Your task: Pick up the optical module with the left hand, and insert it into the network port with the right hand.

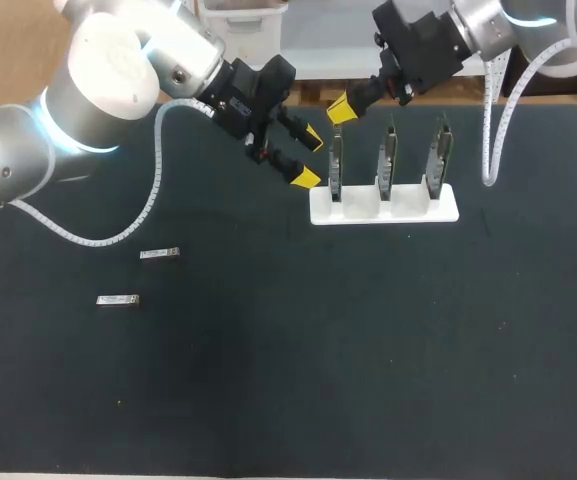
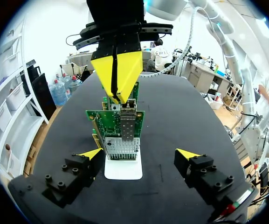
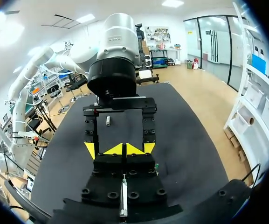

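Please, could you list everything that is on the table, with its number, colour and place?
modules: two, silver, lying apart on the table, left of the holder
cards: three, green, standing in a row in the holder
holder: one, white, toward the table's far side
table: one, black
left arm: one, silver, from the left
right arm: one, silver, from the far right
left fingers: two, yellow-tipped, open, beside the leftmost card
right fingers: two, yellow-tipped, shut, over the leftmost card
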`<action>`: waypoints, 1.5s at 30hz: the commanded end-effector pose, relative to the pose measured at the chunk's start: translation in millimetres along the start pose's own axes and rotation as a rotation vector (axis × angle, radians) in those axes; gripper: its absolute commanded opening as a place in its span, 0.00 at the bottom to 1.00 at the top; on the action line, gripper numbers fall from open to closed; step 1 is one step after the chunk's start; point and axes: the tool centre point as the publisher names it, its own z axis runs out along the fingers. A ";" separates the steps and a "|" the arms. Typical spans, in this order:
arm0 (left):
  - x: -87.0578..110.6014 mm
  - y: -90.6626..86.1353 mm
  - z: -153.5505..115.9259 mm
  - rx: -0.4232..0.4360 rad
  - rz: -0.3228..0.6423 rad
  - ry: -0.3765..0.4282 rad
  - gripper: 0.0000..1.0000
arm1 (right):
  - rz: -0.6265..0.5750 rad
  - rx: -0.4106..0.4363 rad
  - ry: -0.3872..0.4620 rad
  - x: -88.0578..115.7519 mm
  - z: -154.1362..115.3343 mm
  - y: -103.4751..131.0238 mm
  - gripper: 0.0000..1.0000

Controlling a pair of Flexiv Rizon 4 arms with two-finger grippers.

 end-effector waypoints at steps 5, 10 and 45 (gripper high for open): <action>-0.4 1.1 -0.1 0.002 -0.001 0.003 1.00 | 0.022 -0.001 -0.001 7.7 2.7 -3.0 0.00; -0.4 1.1 -0.1 0.002 -0.001 0.003 1.00 | 0.034 -0.004 0.005 11.8 5.0 -4.2 0.00; -0.4 1.1 -0.1 0.002 -0.001 0.003 1.00 | -0.050 -0.008 -0.115 -7.4 -44.4 13.8 0.00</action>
